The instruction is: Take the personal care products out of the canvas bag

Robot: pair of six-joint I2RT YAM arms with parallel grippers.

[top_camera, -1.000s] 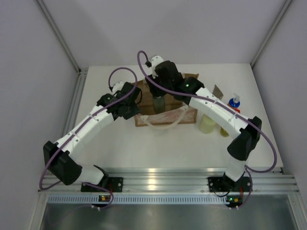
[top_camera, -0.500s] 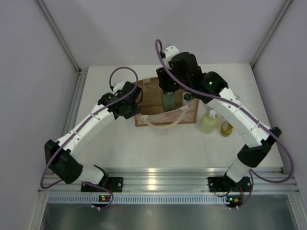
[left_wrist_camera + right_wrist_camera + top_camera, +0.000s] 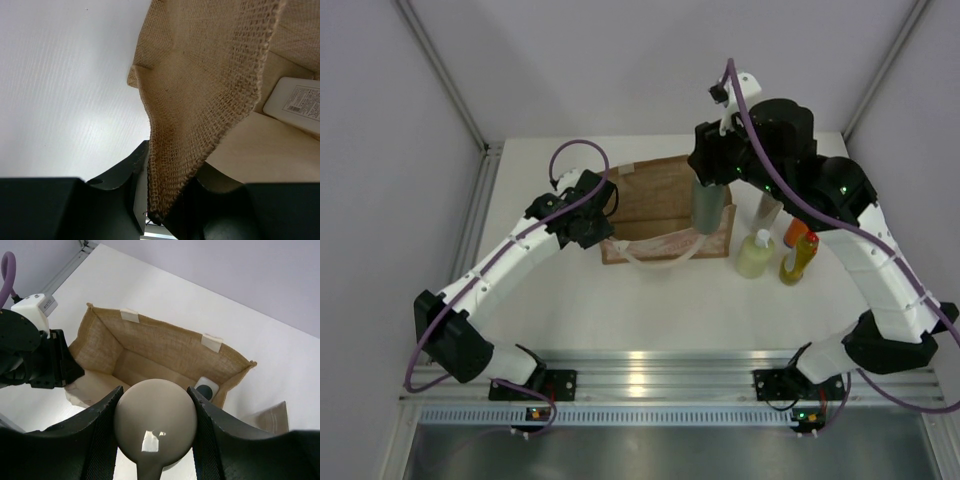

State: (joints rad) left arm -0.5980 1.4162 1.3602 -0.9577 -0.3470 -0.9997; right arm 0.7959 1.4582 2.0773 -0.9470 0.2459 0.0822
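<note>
The brown canvas bag stands open at the table's middle back. My left gripper is shut on the bag's left wall, and the woven fabric is pinched between its jaws. My right gripper is shut on the grey cylinder, whose pale cap fills the space between the fingers. It hangs above the bag's right end. A white square dark-capped bottle stands in the bag's right corner, and its labelled side shows in the left wrist view.
Right of the bag on the table stand a pale-yellow bottle, an amber red-capped bottle and an orange bottle. A grey-brown tube stands beside the bag. White rope handles hang over the bag's front.
My right arm has risen and swung right, lifting the grey cylinder up out of the bag. The left gripper has kept its hold on the bag's wall.
</note>
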